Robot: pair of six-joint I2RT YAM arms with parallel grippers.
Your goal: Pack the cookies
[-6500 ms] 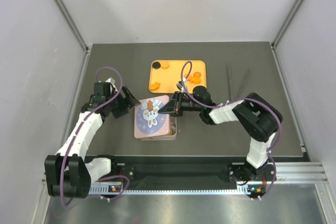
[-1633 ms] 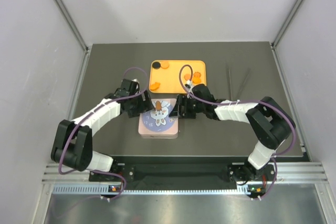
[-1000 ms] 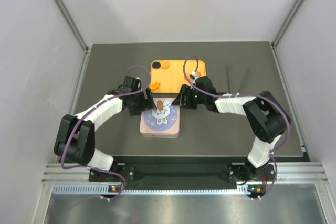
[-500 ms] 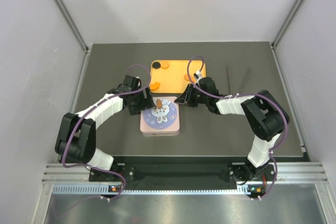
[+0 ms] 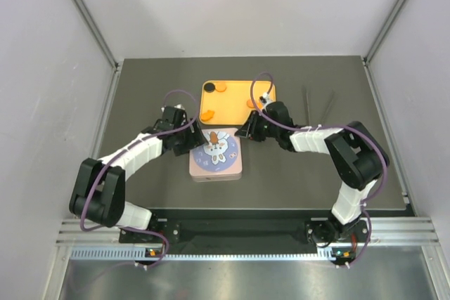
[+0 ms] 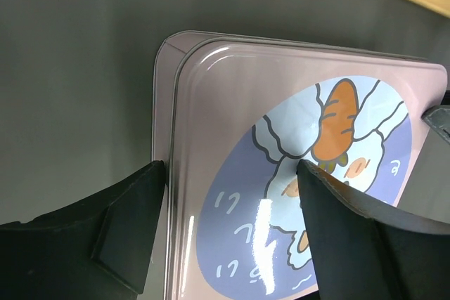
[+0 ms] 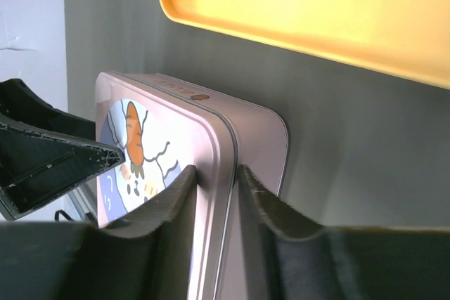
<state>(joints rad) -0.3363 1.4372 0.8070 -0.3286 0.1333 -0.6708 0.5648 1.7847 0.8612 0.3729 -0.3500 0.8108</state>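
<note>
Here we see the right claw (image 7: 216, 173) opening at the edge of the pink lid (image 7: 176, 117) and the left claw (image 6: 230, 168) apart over its opposite side; the cookies (image 5: 220, 87) lie on the orange tray (image 5: 235, 93) just beyond.

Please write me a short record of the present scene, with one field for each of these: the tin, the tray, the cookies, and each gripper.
tin: pink square tin, lid on, rabbit and carrot picture on top
tray: orange tray, just behind the tin
cookies: four cookies visible on the tray, one black and three orange; the right arm covers part of the tray
left: left gripper open, its fingers over the tin's left side
right: right gripper opening at the tin's right edge
</note>
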